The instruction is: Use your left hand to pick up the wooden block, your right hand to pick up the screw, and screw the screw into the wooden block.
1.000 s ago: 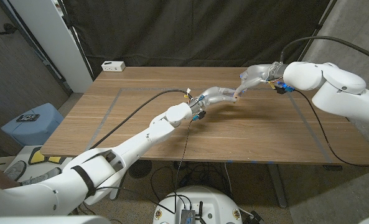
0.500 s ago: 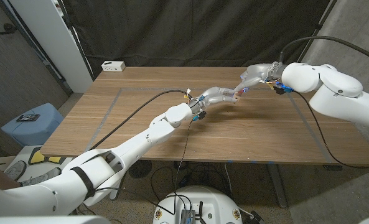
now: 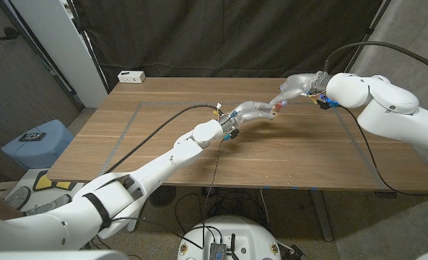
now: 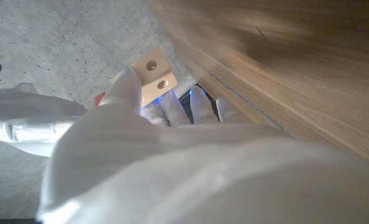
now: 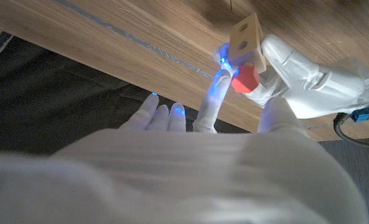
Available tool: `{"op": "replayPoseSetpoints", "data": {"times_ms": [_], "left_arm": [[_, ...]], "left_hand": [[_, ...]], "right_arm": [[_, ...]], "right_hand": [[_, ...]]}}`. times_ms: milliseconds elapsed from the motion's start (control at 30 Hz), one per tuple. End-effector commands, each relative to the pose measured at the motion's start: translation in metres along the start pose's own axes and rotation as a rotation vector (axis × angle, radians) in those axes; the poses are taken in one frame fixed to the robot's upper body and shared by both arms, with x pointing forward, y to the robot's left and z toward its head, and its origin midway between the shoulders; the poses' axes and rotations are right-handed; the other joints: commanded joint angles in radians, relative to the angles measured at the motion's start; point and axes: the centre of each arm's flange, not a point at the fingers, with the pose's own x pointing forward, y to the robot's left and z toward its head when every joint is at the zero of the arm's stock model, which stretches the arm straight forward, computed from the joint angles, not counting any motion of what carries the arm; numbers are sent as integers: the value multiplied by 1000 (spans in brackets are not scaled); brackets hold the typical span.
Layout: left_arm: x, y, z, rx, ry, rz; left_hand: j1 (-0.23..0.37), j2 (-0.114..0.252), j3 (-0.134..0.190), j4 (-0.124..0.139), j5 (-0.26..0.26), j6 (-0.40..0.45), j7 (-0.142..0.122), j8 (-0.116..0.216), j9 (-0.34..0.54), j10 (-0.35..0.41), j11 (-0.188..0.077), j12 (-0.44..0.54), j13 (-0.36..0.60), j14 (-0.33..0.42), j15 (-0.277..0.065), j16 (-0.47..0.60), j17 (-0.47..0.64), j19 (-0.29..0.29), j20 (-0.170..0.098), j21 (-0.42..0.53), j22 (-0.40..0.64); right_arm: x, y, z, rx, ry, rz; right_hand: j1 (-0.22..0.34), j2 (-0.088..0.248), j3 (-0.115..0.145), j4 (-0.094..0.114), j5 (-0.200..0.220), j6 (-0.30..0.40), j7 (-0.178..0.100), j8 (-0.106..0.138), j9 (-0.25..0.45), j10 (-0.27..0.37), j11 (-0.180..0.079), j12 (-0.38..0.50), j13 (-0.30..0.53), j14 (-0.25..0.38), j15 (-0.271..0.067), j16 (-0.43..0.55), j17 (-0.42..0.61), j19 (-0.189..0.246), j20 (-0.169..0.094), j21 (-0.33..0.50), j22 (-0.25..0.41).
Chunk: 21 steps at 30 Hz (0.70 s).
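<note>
Above the middle of the wooden table (image 3: 163, 144), the left hand (image 3: 251, 111) holds up a small wooden block (image 4: 154, 70), pinched at its end. It looks light, stiff and smooth, holes facing the right hand (image 3: 294, 87), just beyond, which pinches a red-headed screw (image 5: 244, 78) touching the block; its axis is unclear.

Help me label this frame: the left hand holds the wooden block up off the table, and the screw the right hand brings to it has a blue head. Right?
Not quite: the screw head is red, as the right wrist view shows. The rest stands: the left hand holds the wooden block off the table, with the right hand at it.
</note>
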Motion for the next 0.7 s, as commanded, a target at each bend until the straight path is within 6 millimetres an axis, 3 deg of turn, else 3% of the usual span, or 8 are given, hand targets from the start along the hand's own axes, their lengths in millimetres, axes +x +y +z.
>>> {"op": "replayPoseSetpoints", "data": {"times_ms": [33, 300, 500, 700], "left_arm": [[1, 2, -1, -3, -3, 2], [1, 3, -2, -8, -2, 5], [1, 3, -2, -9, -3, 5], [2, 4, -3, -11, -3, 4]], "left_hand": [[-4, 3, 6, 3, 6, 11, -1, 5, 6, -3, -1, -2, -1, 9, -53, 0, 2, 7, 1, 3, 2], [-5, 3, 6, 3, 6, 10, -1, 5, 6, -1, -1, -1, -2, 9, -53, 0, 2, 8, 1, 3, 2], [-6, 2, 6, 3, 5, 11, -1, 5, 6, -1, -1, -1, -2, 9, -54, 0, 2, 7, 0, 2, 2], [-6, 0, 5, 3, 5, 12, -3, 5, 6, -1, -2, 0, -2, 9, -55, 0, 2, 7, -1, 3, 2]], "right_arm": [[-2, -3, -3, -7, 5, 17], [-4, -5, -3, -11, -18, 28], [-4, -6, -4, -17, -29, 45], [-5, -8, -4, -22, -50, 64]], "right_hand": [[-18, 0, -8, -2, -7, -67, 20, -25, -9, -26, 3, -11, 2, -6, 11, -8, 3, -15, 4, -4, 3], [-26, 2, -6, -17, -9, -212, 48, -82, -37, -108, 9, -30, 6, -50, 31, -29, 2, -54, 17, -7, 3], [-7, 19, 7, -31, -3, -279, 49, -111, -52, -146, 12, -30, 8, -74, 38, -37, -2, -68, 22, -7, 3], [31, 30, 26, -56, 6, -348, 28, -148, -72, -195, 13, -31, 10, -103, 46, -46, -9, -82, 31, -6, 3]]}}
